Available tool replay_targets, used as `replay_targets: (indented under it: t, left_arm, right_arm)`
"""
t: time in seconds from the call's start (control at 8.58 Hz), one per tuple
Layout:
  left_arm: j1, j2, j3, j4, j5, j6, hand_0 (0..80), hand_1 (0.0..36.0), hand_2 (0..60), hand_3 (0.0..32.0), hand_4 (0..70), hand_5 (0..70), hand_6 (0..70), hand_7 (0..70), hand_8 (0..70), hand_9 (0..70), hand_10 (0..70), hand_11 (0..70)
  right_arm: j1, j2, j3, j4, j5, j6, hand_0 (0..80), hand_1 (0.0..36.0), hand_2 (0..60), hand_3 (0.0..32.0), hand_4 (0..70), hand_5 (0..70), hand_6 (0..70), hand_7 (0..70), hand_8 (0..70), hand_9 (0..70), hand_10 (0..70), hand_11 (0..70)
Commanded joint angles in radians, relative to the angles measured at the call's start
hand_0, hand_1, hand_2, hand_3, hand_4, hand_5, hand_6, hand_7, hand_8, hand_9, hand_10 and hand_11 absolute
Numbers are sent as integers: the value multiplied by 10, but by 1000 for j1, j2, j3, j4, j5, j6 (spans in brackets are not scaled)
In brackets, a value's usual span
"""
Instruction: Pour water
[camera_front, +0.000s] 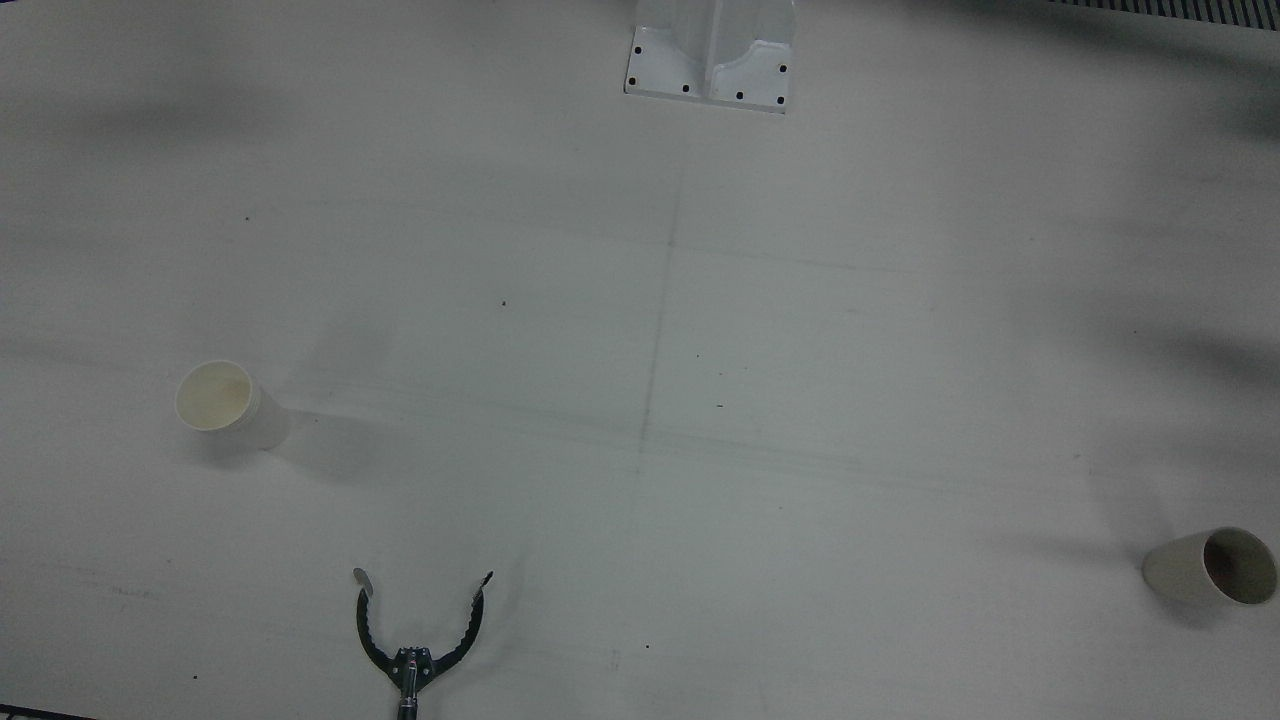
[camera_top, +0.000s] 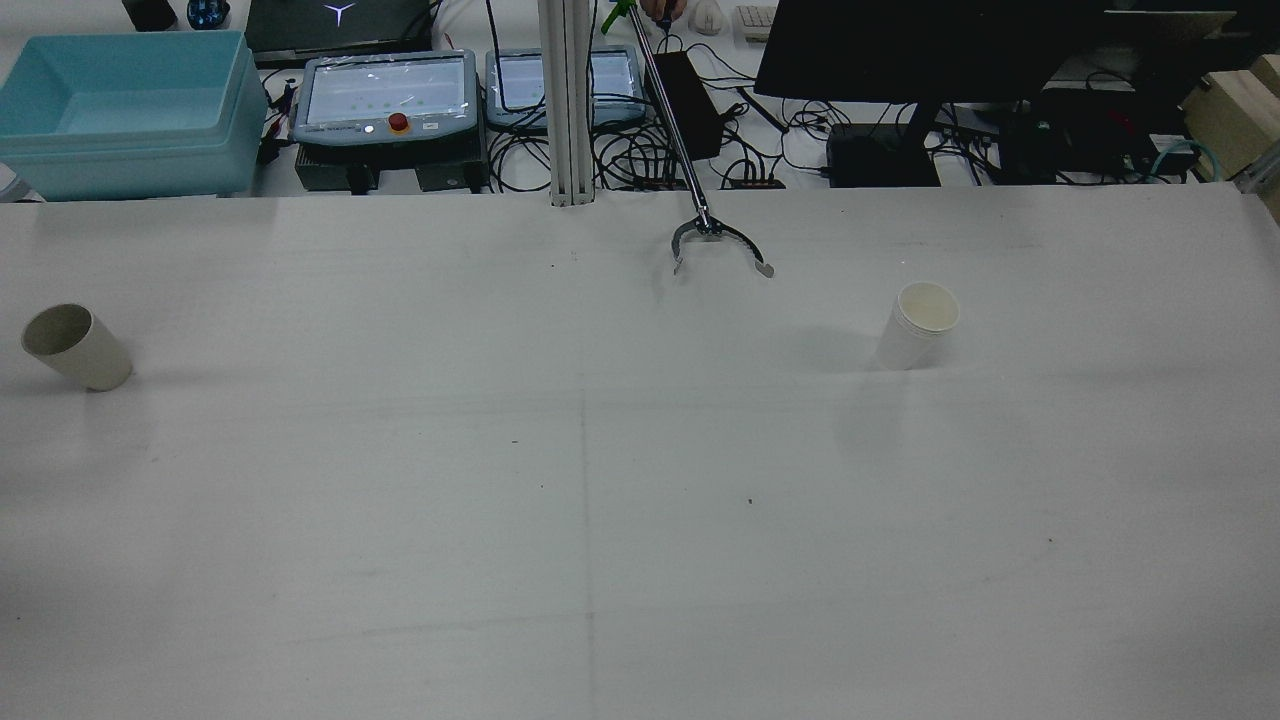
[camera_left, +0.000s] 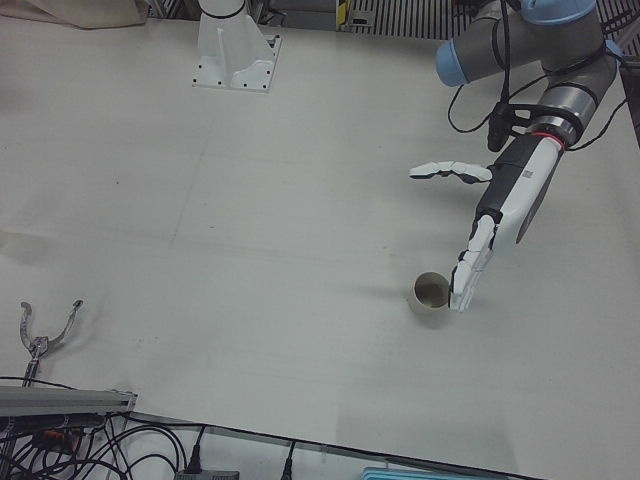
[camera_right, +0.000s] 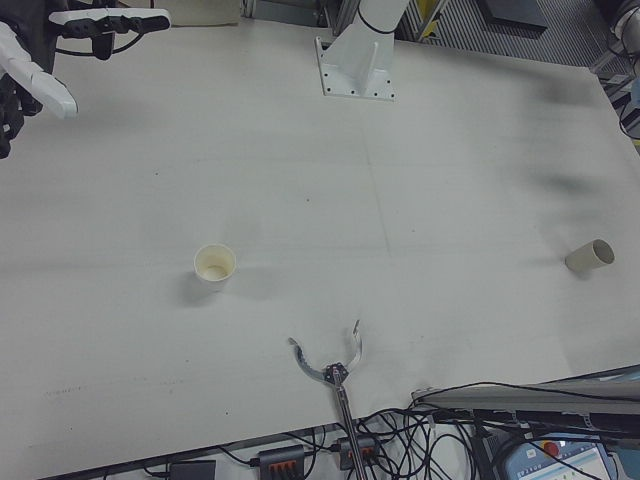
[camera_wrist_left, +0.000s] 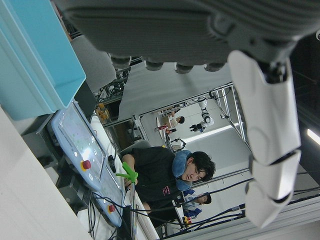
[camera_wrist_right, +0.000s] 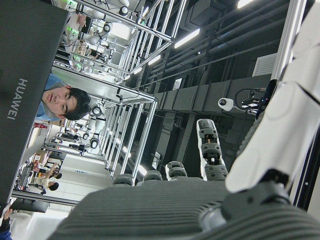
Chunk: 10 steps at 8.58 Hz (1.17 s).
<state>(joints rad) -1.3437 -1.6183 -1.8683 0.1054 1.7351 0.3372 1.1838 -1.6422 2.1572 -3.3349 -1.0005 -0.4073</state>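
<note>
Front view: white cup (camera_front: 218, 397) upright at left centre, grey cup (camera_front: 1212, 567) at lower right, reacher tool (camera_front: 418, 628) with claws spread at bottom.

Left-front view: left hand (camera_left: 487, 225) empty, fingers extended wide, fingertips much higher than grey cup.

Right-front view: right hand (camera_right: 40, 55) empty, splayed wide, upper left corner.

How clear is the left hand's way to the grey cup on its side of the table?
Probably clear. The left hand is open, its fingers much higher than the grey cup, and nothing lies between them. The cup's opening tilts toward the cameras. The grabber tool lies far off.
</note>
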Motion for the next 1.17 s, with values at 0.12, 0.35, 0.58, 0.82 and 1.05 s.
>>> replay_targets:
  t: [0.12, 0.35, 0.58, 0.82, 1.05]
  left_arm:
    - [8, 34, 228, -241, -97, 68, 483, 222, 206, 100, 0, 0, 0, 3, 0, 0, 0, 12]
    - [20, 69, 277, -309, -97, 86, 478, 219, 211, 102, 0, 0, 0, 1, 0, 0, 0, 5]
    - [60, 100, 444, -474, -98, 88, 481, 224, 215, 106, 0, 0, 0, 0, 0, 0, 0, 0]
    - [174, 98, 446, -515, -109, 144, 479, 227, 229, 110, 0, 0, 0, 0, 0, 0, 0, 0]
    - [208, 87, 458, -530, -161, 198, 460, 212, 274, 114, 0, 0, 0, 0, 0, 0, 0, 0]
  right_arm:
    - [20, -15, -5, -2, -19, -5, 456, 108, 101, 24, 140, 103, 39, 65, 0, 0, 0, 0]
    - [16, -13, -32, -2, -20, -4, 454, 104, 96, 24, 141, 104, 38, 63, 0, 0, 0, 0]
    - [8, -13, -60, -2, -21, -4, 448, 101, 97, 22, 150, 103, 39, 66, 0, 0, 0, 0]
    - [0, -7, -86, 0, -21, -4, 447, 100, 96, 22, 148, 103, 39, 66, 0, 0, 0, 0]
    - [5, -8, -88, 0, -24, -10, 446, 100, 102, 20, 156, 104, 41, 67, 0, 0, 0, 0]
